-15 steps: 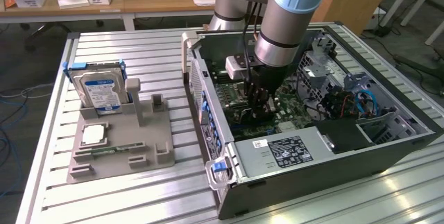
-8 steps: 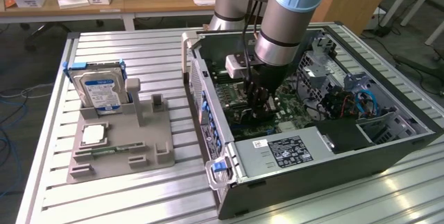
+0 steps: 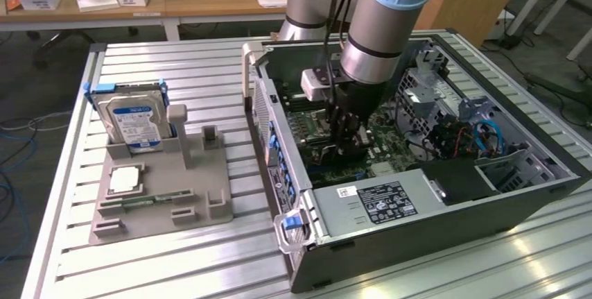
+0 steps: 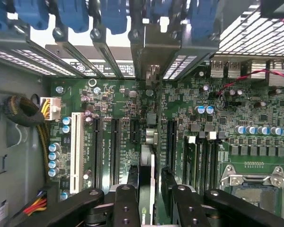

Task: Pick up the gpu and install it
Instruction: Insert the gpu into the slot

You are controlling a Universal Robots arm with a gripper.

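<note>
The gpu (image 4: pixel 147 161) stands on edge in a slot of the green motherboard (image 4: pixel 109 99), seen from above as a thin dark strip. Its metal end reaches the rear slot openings of the case. My gripper (image 4: pixel 149 182) straddles the card, one black finger (image 4: pixel 132 182) on each side, with a narrow gap showing beside the card. In the exterior view the gripper (image 3: pixel 351 139) reaches down into the open computer case (image 3: pixel 444 223), over the motherboard, and hides the card.
Beside the case, a grey parts holder (image 3: pixel 157 202) carries a silver hard drive with a blue label (image 3: pixel 134 122), a processor (image 3: pixel 125 180) and a RAM stick (image 3: pixel 148 200). The power supply (image 3: pixel 389 202), drive cages and cables crowd the case. The processor socket (image 4: pixel 251 182) lies near the fingers.
</note>
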